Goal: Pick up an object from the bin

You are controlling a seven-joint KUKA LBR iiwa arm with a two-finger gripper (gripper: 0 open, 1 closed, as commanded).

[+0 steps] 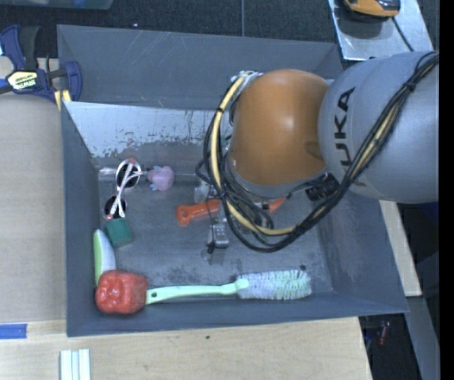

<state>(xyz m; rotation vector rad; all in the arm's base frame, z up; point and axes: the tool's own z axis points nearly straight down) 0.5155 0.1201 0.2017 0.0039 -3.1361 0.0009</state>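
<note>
My gripper [217,240] hangs low over the middle of the bin floor, below the arm's orange cover. Right beside it on the left lies an orange, elongated thing [192,212], its middle hidden behind the gripper. A pale green bottle brush [234,289] with white bristles lies along the front wall, just below the gripper. A small pink thing [161,178] sits near the back wall, up and to the left.
At the left wall lie a white and black looped thing [123,187], a small dark green block [119,232] and a green and white tube [103,253]. A red lumpy toy [120,292] sits in the front left corner.
</note>
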